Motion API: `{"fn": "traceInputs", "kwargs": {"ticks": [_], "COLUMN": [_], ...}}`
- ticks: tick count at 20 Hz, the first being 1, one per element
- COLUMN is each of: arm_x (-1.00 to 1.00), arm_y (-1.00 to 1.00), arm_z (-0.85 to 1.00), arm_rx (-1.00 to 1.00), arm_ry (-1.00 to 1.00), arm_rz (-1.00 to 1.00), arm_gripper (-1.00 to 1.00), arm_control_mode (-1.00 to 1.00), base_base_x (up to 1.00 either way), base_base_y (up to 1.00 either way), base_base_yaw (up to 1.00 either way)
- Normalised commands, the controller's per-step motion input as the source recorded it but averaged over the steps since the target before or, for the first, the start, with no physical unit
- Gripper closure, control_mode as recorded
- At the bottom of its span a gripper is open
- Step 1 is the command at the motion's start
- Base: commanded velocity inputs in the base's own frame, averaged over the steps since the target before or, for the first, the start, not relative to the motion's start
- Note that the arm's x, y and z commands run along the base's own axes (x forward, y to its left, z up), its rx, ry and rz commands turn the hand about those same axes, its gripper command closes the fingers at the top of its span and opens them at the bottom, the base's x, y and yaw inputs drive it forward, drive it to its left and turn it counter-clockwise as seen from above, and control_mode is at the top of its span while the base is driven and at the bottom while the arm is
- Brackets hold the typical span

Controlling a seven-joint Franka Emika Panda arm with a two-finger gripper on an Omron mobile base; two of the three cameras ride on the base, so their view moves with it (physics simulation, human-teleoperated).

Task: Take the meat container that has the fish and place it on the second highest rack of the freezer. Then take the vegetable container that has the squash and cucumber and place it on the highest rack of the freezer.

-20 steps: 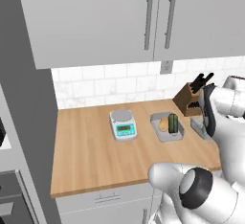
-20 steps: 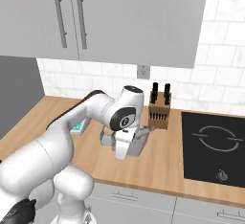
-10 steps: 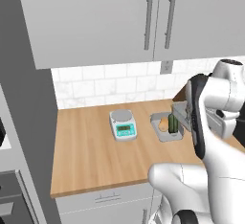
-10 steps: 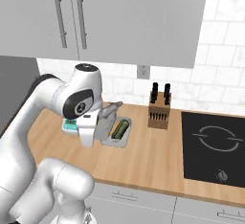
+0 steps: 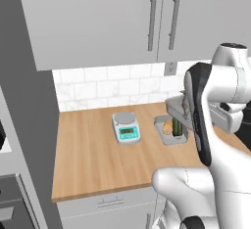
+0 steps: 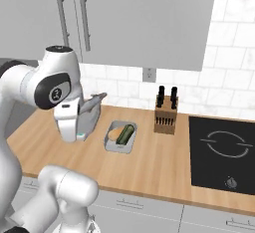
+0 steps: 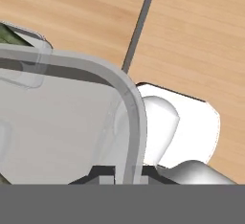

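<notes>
Meat tray (image 6: 90,113) hung clear of the counter (image 5: 93,159), carried up beside the arm's forearm and tilted, one end higher than the other. A slim silvery shape at its upper edge (image 6: 96,97) was probably the fish; too small to be sure. Gripper (image 7: 123,173) was pinching the tray's rim, the two tips pressed together on the thin wall with the curved corner of the rim running up from between them in the hand view.

Just beside and below, the vegetable tray (image 6: 119,146) sat flat on the counter, untouched, cucumber (image 6: 125,134) lying next to squash (image 6: 114,135). Kitchen scale (image 5: 126,127) stood further along toward the left end of the counter; knife block (image 6: 166,117) against the tiled wall on the other side, hob (image 6: 221,147) beyond it. Wall cupboards (image 5: 98,22) overhead.

Judged as the carry stage of the first half: tray lifted, freezer not yet reached, second tray waiting.

Risks from here:
- Grip was on one thin edge only, so the tray could pivot or slip out during a wide swing.
- The tilt might let the fish slide off the low end.
- A tray sticking out sideways could clip the cupboards or the freezer's frame on the way in.
- Wrong shelf possible; this one belongs on the second highest rack.
</notes>
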Motion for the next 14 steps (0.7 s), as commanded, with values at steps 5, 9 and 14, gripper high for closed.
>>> {"fn": "traceInputs", "kwargs": {"ticks": [5, 9, 14], "arm_x": [-0.02, -0.07, -0.33], "arm_y": [0.15, 0.04, 0.07], "arm_z": [0.0, 0.0, -0.02], "arm_rx": [0.0, 0.0, 0.0], "arm_ry": [-0.02, -0.06, -0.08], "arm_rz": [-0.07, 0.06, 0.05], "arm_gripper": [1.0, 1.0, 1.0], "arm_control_mode": [-1.0, -1.0, -1.0], "base_base_x": [0.0, 0.0, 0.0], "base_base_y": [0.0, 0.0, 0.0], "base_base_yaw": [0.0, 0.0, 0.0]}}
